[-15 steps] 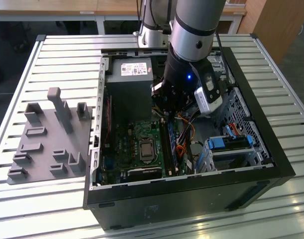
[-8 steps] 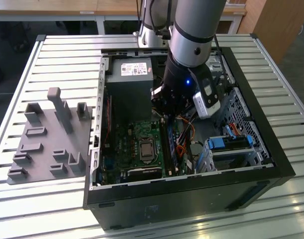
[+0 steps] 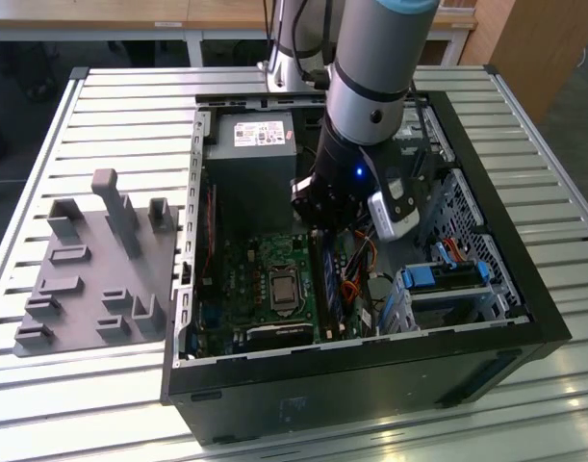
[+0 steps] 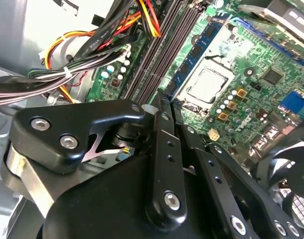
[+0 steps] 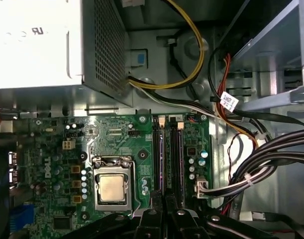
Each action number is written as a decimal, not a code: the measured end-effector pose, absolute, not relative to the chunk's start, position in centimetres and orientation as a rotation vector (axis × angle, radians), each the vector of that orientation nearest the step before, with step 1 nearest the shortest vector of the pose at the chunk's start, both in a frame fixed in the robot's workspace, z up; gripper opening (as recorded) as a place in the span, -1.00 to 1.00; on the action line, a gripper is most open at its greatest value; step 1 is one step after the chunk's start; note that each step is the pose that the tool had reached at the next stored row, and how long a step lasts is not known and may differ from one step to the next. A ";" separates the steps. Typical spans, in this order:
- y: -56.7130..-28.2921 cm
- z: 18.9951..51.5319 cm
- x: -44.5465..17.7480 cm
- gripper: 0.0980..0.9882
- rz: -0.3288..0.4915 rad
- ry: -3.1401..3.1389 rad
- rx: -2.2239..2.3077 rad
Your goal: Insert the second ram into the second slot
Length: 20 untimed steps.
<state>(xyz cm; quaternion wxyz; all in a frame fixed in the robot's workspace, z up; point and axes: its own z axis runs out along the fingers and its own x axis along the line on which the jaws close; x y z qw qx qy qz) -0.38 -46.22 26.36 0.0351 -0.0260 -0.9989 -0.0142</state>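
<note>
One open computer case (image 3: 524, 318), one motherboard (image 5: 117, 144), one processor (image 5: 112, 188), one power supply (image 3: 250, 144) — one grey fixture block (image 3: 91, 269)

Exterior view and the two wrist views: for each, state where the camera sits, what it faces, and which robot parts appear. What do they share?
Exterior view: off the arm, above, facing the open computer case; arm and gripper show.
First wrist view: on the wrist, facing the motherboard; gripper links show.
Second wrist view: on the wrist, close and oblique; gripper linkage looms.
All share the processor socket.

Arm (image 3: 375, 87) is reaching down into the open PC case (image 3: 486, 289), right above the motherboard (image 3: 274, 279); grey fixture tray (image 3: 96, 265) sits beside it.
</note>
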 end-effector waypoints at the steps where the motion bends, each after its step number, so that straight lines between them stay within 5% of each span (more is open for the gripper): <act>1: -46.2 26.2 -0.4 -0.91 -0.044 -3.070 -0.078; 20: -46.2 23.7 -0.4 -0.91 -0.045 -3.070 -0.067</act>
